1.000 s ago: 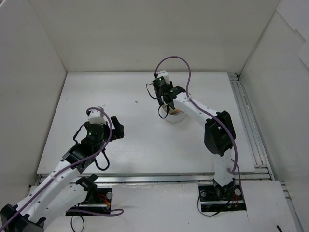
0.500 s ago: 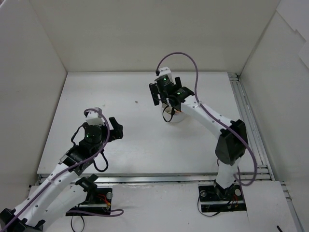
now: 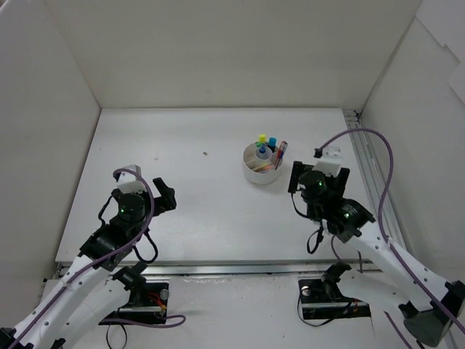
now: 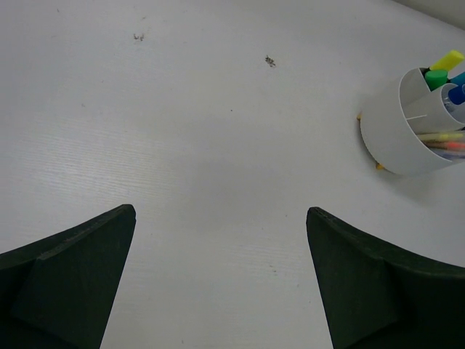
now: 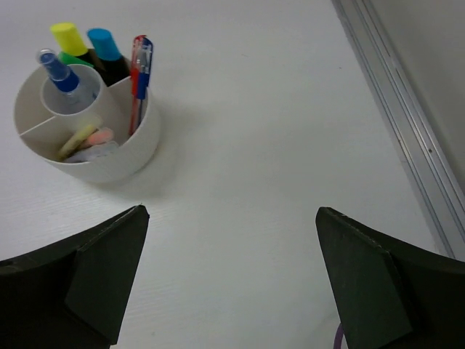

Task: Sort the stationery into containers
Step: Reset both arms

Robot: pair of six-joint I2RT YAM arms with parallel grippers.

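Highlighters (image 5: 67, 34), marker (image 5: 57, 69) and pen (image 5: 138, 73) stand in the white organizer (image 5: 116, 160) at two o'clock of the table (image 3: 182, 145) middle, while left gripper (image 4: 220, 212) at its nine o'clock and right gripper (image 5: 232, 211) at its four gape wide, empty.

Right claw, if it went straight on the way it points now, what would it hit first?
The right claw would probably meet bare table first, between the white organizer and the metal rail; depth is unclear.
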